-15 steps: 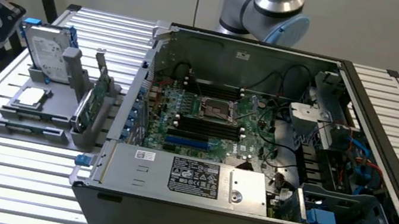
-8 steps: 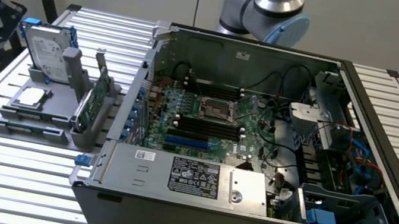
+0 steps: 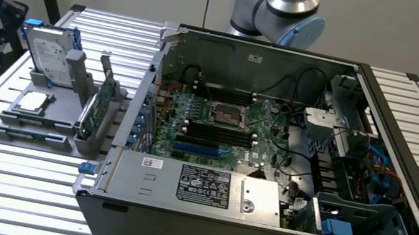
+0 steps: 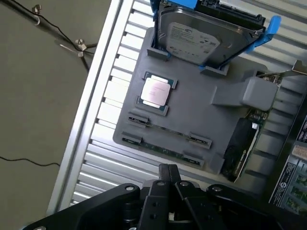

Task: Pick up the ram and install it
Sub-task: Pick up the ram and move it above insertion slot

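Ram [image 4: 160,147] stands edge-up in the grey holder's [image 4: 201,105] edge slot, just ahead of my gripper [image 4: 168,168], which is closed on nothing; its long axis lies crosswise to the gripper. On the slatted surface [image 4: 110,110], the open computer case [image 3: 260,226] sits beside the holder, which also carries a hard drive [image 4: 201,40], a green card [image 4: 242,143] and a processor [image 4: 156,91].

Even bright light, faint shadows, glare on table slats [image 4: 112,103]
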Available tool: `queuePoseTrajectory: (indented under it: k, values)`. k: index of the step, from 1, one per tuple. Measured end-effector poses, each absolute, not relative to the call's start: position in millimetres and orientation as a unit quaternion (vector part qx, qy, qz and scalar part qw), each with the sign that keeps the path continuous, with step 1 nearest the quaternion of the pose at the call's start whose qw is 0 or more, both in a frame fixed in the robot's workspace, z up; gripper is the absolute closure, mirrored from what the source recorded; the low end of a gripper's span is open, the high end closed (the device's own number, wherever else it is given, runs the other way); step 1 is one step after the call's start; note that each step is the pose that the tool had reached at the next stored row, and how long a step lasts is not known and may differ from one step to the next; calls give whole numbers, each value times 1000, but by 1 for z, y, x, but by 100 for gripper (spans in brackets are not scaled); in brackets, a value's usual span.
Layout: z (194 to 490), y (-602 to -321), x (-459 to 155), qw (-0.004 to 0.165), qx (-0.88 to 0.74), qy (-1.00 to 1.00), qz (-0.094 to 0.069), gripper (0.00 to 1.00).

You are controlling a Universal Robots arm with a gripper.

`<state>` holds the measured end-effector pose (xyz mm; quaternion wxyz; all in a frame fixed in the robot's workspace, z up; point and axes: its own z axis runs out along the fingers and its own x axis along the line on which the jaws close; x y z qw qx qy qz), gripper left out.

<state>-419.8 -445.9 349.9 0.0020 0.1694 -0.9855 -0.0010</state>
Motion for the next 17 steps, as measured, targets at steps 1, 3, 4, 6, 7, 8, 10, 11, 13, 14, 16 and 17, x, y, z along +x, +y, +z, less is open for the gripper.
queuePoseTrajectory:
  k: [1,3,4,6,7,8,10,11,13,14,16,17]
  values:
    - [350,-446,-420,2,178,-984,-1,89]
    - [349,-446,-420,3,196,-981,0,89]
    - [349,-446,-420,3,205,-979,0,89]
    - [349,-446,-420,4,223,-975,1,89]
    - [349,-446,-420,5,232,-973,1,89]
    - [348,-446,-420,5,240,-971,1,89]
    - [348,-446,-420,6,259,-966,2,89]
    - [348,-446,-420,6,267,-964,2,89]
    - [347,-446,-420,7,284,-959,3,89]
    - [347,-446,-420,7,293,-956,3,89]
    - [347,-446,-420,8,311,-950,3,89]
    - [346,-446,-420,8,319,-948,4,89]
